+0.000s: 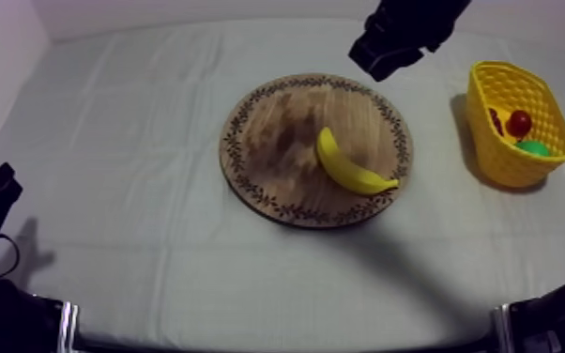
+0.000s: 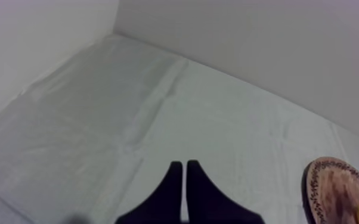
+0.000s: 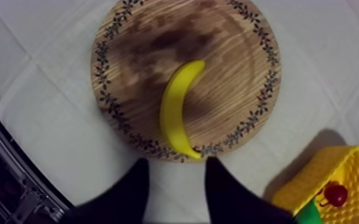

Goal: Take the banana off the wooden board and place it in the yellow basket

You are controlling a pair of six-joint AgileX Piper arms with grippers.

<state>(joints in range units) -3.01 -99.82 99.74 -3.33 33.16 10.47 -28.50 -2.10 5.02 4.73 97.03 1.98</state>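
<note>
Board [image 1: 277,141]: wood with visible grain, matt, darker blotches, dark patterned rim. Banana [image 1: 347,169]: smooth, plastic-looking, faint sheen. Basket [image 1: 507,164]: yellow openwork, plastic-looking, slightly glossy. Small red fruit [image 1: 520,122]: smooth, glossy. Cloth [image 1: 136,235]: grey-white fabric, matt, creased along fold lines.

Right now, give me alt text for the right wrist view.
A banana lies on the round wooden board, just beyond the open right gripper. Beside the board, a yellow basket holds a small red fruit.
</note>
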